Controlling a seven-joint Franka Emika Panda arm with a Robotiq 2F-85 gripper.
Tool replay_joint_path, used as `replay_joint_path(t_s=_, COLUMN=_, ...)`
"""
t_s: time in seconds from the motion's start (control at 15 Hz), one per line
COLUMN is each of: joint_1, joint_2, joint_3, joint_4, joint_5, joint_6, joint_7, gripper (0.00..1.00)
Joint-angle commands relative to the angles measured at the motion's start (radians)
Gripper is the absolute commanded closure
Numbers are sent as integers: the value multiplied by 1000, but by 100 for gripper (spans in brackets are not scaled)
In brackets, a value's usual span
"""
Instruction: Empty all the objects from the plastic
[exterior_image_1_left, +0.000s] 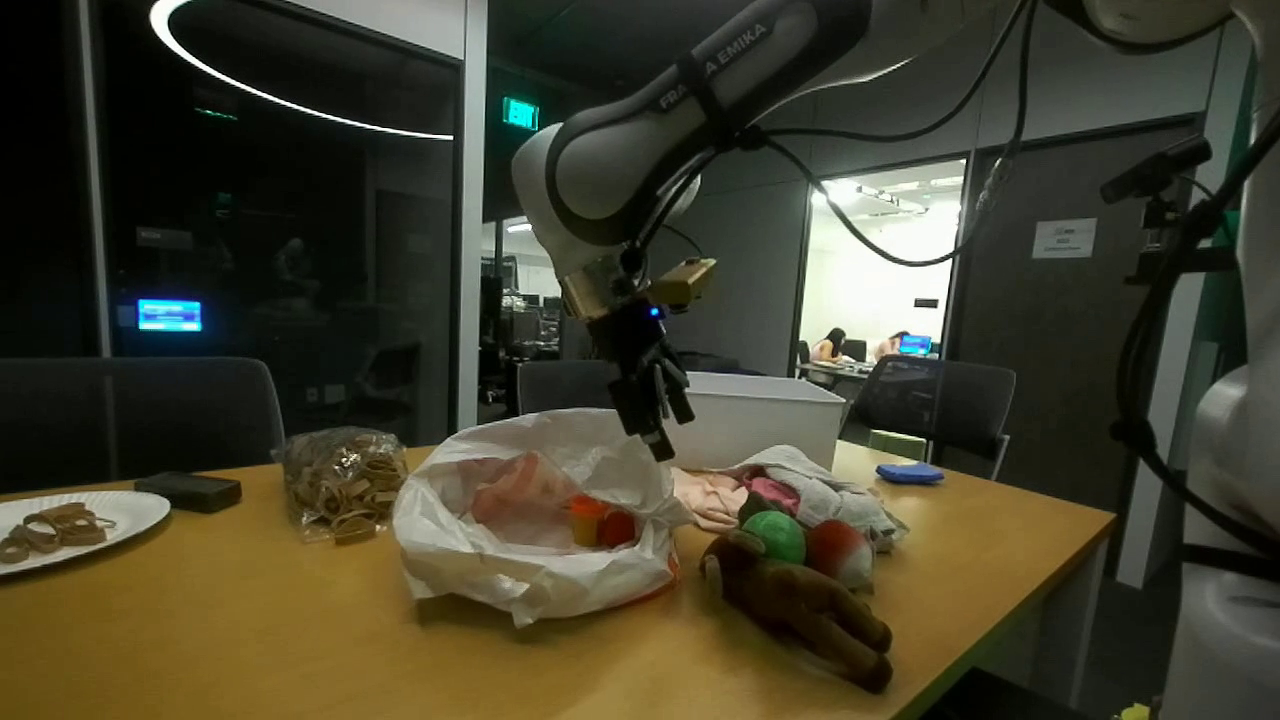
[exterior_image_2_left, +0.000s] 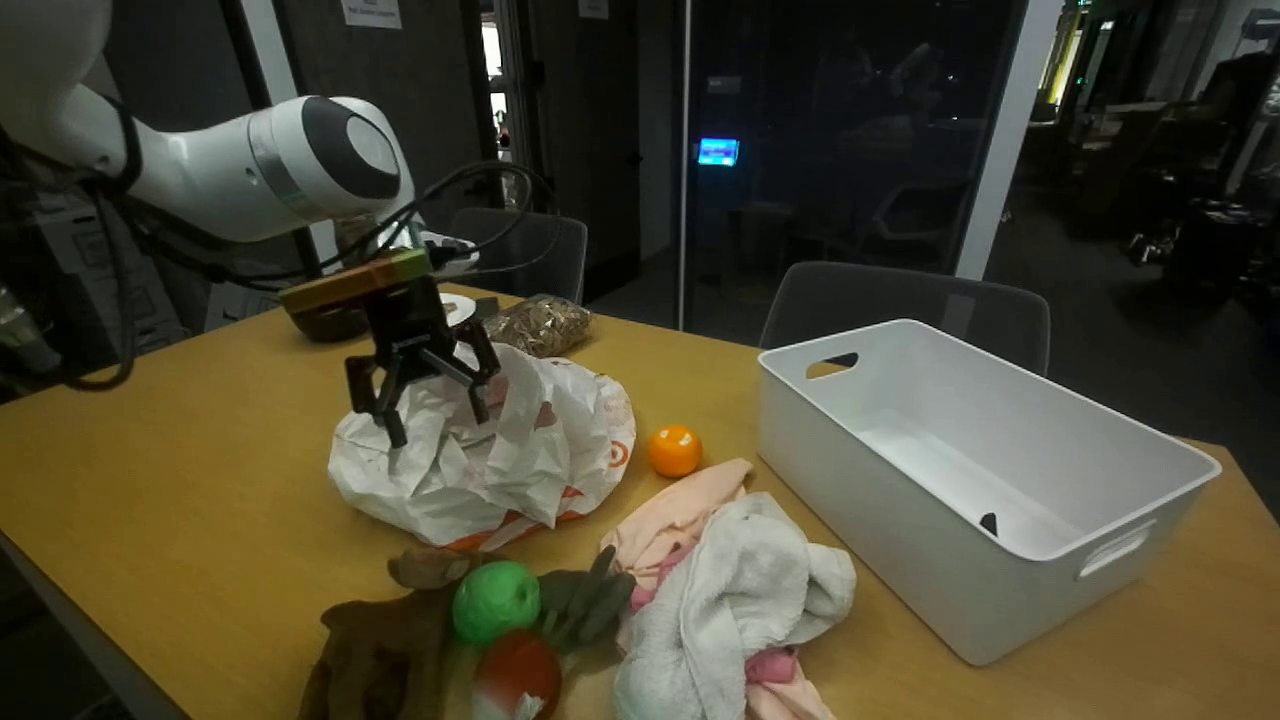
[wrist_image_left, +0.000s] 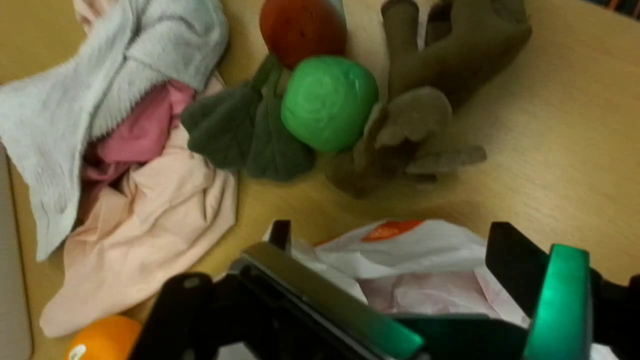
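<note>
In an exterior view my gripper (exterior_image_1_left: 668, 428) hangs above the bag (exterior_image_1_left: 530, 595), which sits on the table (exterior_image_1_left: 300, 640) with its mouth gaping; inside I make out an orange-yellow piece (exterior_image_1_left: 587, 520) and a red piece (exterior_image_1_left: 619, 529). If I came straight down, I might snag the limp rim and fold it over them. Whether the pinkish patch (exterior_image_1_left: 525, 495) within is contents or only plastic, I can't tell.

In an exterior view an orange ball (exterior_image_2_left: 675, 451) lies just beside the bag — a shove on that thin side might set it rolling. My jaws stand apart there with nothing between them. I can't see into the bag, and the brown furry toy (exterior_image_2_left: 385, 630) is cut off below.

In the wrist view my fingers (wrist_image_left: 560, 300) block much of the bag, so how many pieces it holds is hidden. The green ball (wrist_image_left: 330, 102) seems to touch a red-and-white piece (wrist_image_left: 305, 30) — another dropped there could scatter both.
</note>
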Motion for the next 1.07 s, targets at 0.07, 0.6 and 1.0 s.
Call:
replay_joint_path(t_s=0.07, joint_1=-17, joint_2=27, joint_3=-11, joint_4=15, joint_5=143, joint_6=226, joint_7=-12, gripper=0)
replay_joint_path(t_s=0.6, joint_1=-37, joint_2=182, joint_3=-7, joint_4=73, joint_5=521, joint_6=310, joint_7=-28, gripper=0)
replay_joint_path(t_s=1.0, joint_1=-17, joint_2=228, joint_3=-46, joint_4=67, joint_5=419, joint_6=356, joint_7=61, gripper=0)
